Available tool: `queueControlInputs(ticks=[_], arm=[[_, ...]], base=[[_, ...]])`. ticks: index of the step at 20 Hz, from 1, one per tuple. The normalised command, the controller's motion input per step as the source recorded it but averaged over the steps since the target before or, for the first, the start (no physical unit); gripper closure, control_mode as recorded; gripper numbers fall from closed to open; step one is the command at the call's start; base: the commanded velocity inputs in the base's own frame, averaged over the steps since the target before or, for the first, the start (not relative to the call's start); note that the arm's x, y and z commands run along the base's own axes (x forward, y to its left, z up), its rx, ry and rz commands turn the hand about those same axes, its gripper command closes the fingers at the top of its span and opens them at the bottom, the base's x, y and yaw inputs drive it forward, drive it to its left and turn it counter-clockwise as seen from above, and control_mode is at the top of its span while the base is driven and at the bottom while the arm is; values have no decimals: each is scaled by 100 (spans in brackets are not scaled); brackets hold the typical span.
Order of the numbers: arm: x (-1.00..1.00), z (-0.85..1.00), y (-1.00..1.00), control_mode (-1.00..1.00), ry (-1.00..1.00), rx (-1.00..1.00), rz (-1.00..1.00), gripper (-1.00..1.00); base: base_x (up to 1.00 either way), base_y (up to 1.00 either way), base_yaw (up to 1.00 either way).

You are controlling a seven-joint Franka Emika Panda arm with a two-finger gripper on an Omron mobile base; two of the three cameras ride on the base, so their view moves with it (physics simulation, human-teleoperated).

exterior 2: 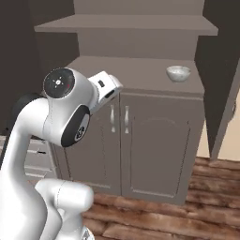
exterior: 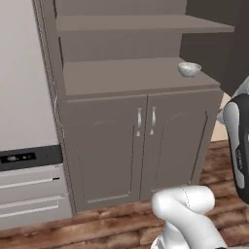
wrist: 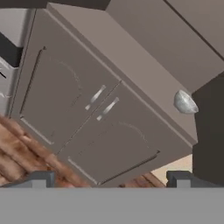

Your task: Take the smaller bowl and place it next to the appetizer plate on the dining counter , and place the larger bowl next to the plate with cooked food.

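Jaws wide open, empty; smaller bowl [wrist: 185,103] on cabinet [wrist: 131,78]

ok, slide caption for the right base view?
Small grey-white speckled bowl sits near the right end of the grey-brown cabinet counter, above closed double doors; white arm in foreground.

Small bowl [exterior: 189,69] [exterior 2: 178,73] [wrist: 185,103] is a plain grey-white speckled one, sitting upright and empty on the grey-brown cabinet top [exterior: 126,77] [exterior 2: 136,72], way over at its right end, about midway between the front and back edges.
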Motion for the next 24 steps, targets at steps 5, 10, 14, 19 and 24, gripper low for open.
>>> queueControlInputs(ticks=[5,10,14,19,24], arm=[[0,0,0,100,0,0,0,-100],[0,0,0,100,0,0,0,-100],[0,0,0,100,0,0,0,-100],[0,0,0,100,0,0,0,-100],[0,0,0,100,0,0,0,-100]], base=[[48,53,-29],[64,-15,-10],[64,-31,-5],[46,-28,-9],[31,-2,-12]])
